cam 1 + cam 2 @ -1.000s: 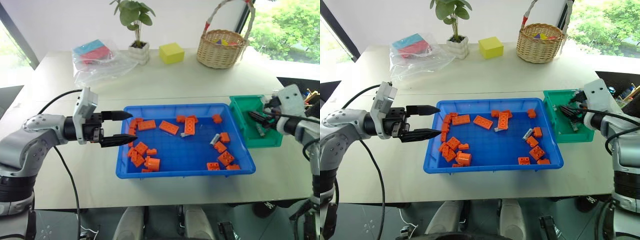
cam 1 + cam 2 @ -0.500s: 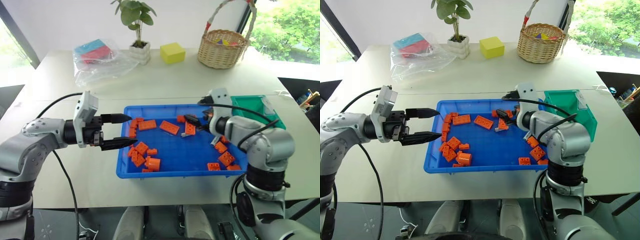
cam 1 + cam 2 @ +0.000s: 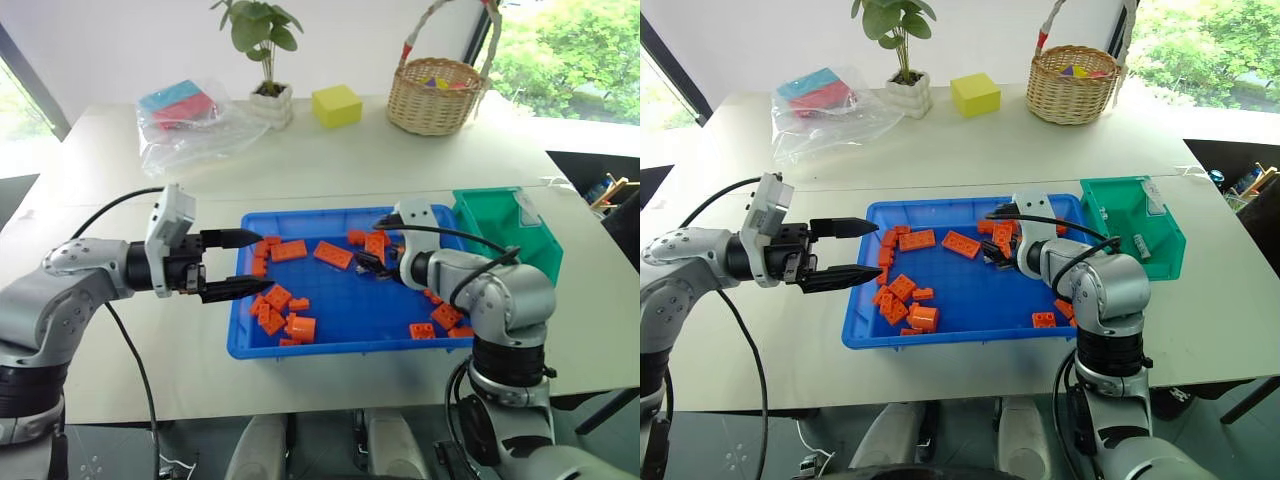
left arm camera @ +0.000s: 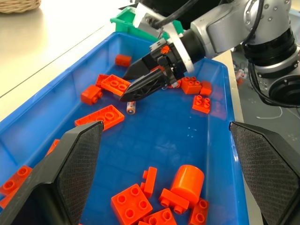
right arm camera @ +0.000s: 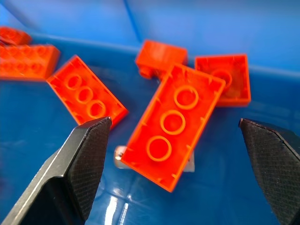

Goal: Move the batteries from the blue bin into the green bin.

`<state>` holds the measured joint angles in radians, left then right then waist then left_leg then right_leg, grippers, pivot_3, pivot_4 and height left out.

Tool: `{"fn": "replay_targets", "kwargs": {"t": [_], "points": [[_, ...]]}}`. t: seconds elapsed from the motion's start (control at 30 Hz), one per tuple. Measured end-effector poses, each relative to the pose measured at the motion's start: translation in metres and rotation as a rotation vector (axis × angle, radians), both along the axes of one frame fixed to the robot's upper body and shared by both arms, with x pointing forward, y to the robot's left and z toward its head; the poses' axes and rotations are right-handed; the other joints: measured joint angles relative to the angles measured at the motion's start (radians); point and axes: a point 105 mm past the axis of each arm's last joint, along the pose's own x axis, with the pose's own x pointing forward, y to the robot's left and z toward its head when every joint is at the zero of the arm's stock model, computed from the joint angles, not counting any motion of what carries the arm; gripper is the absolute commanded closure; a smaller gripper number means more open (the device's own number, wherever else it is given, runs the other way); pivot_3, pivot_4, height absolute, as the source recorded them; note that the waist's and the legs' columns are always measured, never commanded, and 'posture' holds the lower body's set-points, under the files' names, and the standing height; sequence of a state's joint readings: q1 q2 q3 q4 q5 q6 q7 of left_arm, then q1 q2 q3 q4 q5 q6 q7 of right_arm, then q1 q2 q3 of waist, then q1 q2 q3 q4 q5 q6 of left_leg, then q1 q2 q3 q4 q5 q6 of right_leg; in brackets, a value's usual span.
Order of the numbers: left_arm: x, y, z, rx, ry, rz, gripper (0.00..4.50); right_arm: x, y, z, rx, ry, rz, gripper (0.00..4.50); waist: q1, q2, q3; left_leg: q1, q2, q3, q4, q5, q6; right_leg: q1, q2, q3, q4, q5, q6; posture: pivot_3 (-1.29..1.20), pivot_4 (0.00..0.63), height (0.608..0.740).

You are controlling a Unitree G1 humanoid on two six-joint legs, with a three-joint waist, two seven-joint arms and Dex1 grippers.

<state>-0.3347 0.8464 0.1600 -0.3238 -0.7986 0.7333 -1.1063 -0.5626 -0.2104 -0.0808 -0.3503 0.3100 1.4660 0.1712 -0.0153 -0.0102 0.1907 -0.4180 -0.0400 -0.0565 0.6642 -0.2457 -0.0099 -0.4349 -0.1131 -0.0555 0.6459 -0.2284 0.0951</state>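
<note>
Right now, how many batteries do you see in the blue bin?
1: the battery lies partly under an orange brick, just before the right gripper. Others may be hidden behind that arm.

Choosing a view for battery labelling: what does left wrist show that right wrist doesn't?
Left wrist: right pincer from outside, tips near a battery; green bin corner; an orange cylinder brick. Right wrist: close-up of an upturned orange brick, a silvery end, likely a battery, poking from under it. Both: blue bin floor, scattered orange bricks.
</note>
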Motion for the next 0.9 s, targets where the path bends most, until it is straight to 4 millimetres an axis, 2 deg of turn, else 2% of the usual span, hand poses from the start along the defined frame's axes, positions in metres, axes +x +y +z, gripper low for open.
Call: {"fn": "replay_targets", "kwargs": {"t": [0.2, 0.23, 0.3, 0.37, 0.43, 0.47, 0.63, 0.7, 0.83, 0.9], "points": [[0.0, 0.002, 0.001, -0.004, -0.004, 0.011, 0.0, 0.008, 0.002, -0.006, -0.033, -0.017, -0.004, 0.04, 0.0, 0.0, 0.0, 0.0, 0.0, 0.0, 0.0, 0.0, 0.0, 0.0, 0.0, 0.0, 0.0, 0.0, 0.0, 0.0, 0.15, 0.702], [0.0, 0.002, 0.001, -0.005, -0.004, 0.011, 0.0, 0.009, 0.002, -0.007, -0.039, -0.023, -0.003, 0.26, 0.0, 0.0, 0.0, 0.0, 0.0, 0.0, 0.0, 0.0, 0.0, 0.0, 0.0, 0.0, 0.0, 0.0, 0.0, 0.0, 0.15, 0.702], [0.0, 0.002, 0.001, -0.005, -0.005, 0.012, 0.0, 0.011, 0.003, -0.008, -0.055, -0.037, 0.002, 0.91, 0.0, 0.0, 0.0, 0.0, 0.0, 0.0, 0.0, 0.0, 0.0, 0.0, 0.0, 0.0, 0.0, 0.0, 0.0, 0.0, 0.15, 0.702], [0.0, 0.002, 0.001, -0.005, -0.006, 0.012, 0.0, 0.013, 0.001, -0.009, -0.076, -0.047, 0.0, 1.83, 0.0, 0.0, 0.0, 0.0, 0.0, 0.0, 0.0, 0.0, 0.0, 0.0, 0.0, 0.0, 0.0, 0.0, 0.0, 0.0, 0.15, 0.702], [0.0, 0.002, 0.001, -0.005, -0.007, 0.012, 0.0, 0.014, 0.0, -0.008, -0.096, -0.059, 0.008, 2.96, 0.001, 0.0, 0.0, 0.0, 0.0, 0.0, 0.0, 0.0, 0.0, 0.0, 0.0, 0.0, 0.0, 0.0, 0.0, 0.0, 0.15, 0.702], [0.0, 0.002, 0.001, -0.005, -0.007, 0.012, 0.0, 0.014, -0.001, -0.008, -0.104, -0.061, 0.013, 3.26, 0.001, 0.0, 0.0, 0.0, 0.0, 0.0, 0.0, 0.0, 0.0, 0.0, 0.0, 0.0, 0.0, 0.0, 0.0, 0.0, 0.15, 0.702], [0.0, 0.002, 0.001, -0.006, -0.007, 0.013, 0.0, 0.012, 0.001, 0.0, -0.118, -0.093, 0.045, 3.22, 0.001, 0.0, 0.0, 0.0, 0.0, 0.0, 0.0, 0.0, 0.0, 0.0, 0.0, 0.0, 0.0, 0.0, 0.0, 0.0, 0.15, 0.702], [0.0, 0.002, 0.0, -0.006, -0.006, 0.014, 0.0, 0.01, 0.007, 0.007, -0.151, -0.137, 0.1, 3.22, 0.0, 0.0, 0.0, 0.0, 0.0, 0.0, 0.0, 0.0, 0.0, 0.0, 0.0, 0.0, 0.0, 0.0, 0.0, 0.0, 0.15, 0.702], [0.0, 0.003, 0.0, -0.006, -0.006, 0.013, 0.0, 0.0, 0.047, 0.029, -0.134, -0.264, 0.318, 3.22, -0.005, 0.0, 0.0, 0.0, 0.001, 0.0, -0.001, 0.0, 0.0, -0.001, 0.001, 0.0, 0.0, 0.0, 0.0, 0.0, 0.15, 0.702], [0.0, 0.002, 0.001, -0.006, -0.008, 0.011, 0.0, -0.003, 0.066, 0.034, -0.124, -0.295, 0.406, 3.22, -0.004, 0.0, 0.0, 0.0, 0.001, 0.0, -0.001, 0.0, 0.0, -0.001, 0.001, 0.0, 0.0, 0.0, 0.0, 0.0, 0.15, 0.702]]}}
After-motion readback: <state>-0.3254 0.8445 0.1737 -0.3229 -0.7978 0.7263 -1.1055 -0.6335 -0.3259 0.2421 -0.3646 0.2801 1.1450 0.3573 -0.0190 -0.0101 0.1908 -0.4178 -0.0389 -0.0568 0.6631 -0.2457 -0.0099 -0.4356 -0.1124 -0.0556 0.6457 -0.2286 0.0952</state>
